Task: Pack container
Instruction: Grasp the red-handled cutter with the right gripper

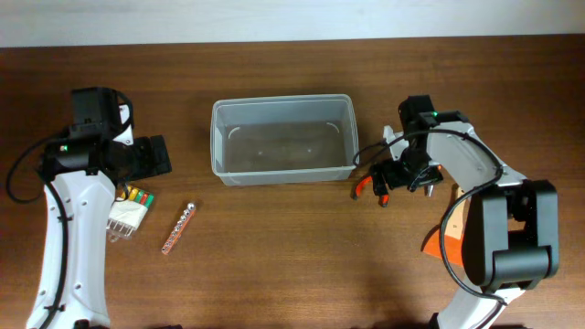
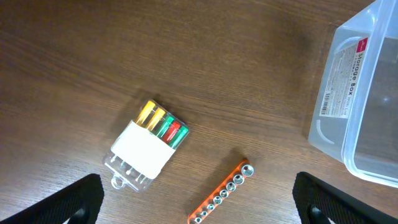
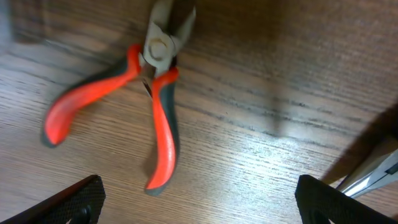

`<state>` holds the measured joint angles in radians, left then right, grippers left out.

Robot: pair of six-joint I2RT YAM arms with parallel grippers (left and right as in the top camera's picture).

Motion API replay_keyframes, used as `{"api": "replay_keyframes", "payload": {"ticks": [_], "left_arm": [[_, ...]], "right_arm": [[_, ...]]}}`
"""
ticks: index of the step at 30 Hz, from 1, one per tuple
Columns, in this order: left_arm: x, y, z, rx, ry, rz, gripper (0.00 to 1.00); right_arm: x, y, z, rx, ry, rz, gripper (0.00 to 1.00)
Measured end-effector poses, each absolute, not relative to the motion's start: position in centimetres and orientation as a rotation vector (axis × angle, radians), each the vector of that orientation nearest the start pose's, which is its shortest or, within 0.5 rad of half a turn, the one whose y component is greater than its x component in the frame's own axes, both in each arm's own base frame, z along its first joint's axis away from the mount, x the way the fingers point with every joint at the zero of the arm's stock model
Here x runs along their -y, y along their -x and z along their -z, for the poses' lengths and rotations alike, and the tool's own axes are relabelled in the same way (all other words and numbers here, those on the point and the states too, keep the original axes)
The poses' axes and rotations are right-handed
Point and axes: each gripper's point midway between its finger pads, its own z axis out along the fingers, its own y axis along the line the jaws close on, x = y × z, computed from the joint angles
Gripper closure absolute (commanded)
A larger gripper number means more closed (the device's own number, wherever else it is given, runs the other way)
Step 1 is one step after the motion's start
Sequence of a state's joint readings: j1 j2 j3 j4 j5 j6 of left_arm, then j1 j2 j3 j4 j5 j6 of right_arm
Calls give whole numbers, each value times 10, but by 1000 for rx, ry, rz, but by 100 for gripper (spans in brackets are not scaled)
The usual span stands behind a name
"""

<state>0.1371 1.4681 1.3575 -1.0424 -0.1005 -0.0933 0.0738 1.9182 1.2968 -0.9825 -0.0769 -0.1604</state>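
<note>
Container (image 1: 283, 142) sits on counter (image 1: 292, 265) between both arms, empty: nothing packed yet. Orange-handled pliers (image 3: 155, 87) lie on counter just right of container; right gripper (image 1: 399, 175) hovers over them, jaws wide, holding nothing. Left of container, well apart from it: small clear pack (image 2: 149, 146) and socket rail (image 2: 222, 191). Left gripper (image 1: 154, 157) near them, jaws wide, empty. Judgement: task at start, all items left to load, pliers likely first.

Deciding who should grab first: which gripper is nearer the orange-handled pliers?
Right. The right gripper hovers open just above the pliers, right of the container. The left gripper is left of the container, over the small clear pack.
</note>
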Motion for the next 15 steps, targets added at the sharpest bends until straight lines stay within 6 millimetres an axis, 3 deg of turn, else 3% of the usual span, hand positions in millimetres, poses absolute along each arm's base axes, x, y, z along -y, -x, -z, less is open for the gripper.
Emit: {"api": "replay_keyframes", "payload": {"ticks": [7,15], "left_arm": [[-64,-337,-185,-2701,342,-150,1],[-64,-336,-184,-2705,342,-149,1]], "right_arm": [[-35,-333,-9,-3140,373,-98,1],[-34,-346,0,-3101,380,-75,3]]}}
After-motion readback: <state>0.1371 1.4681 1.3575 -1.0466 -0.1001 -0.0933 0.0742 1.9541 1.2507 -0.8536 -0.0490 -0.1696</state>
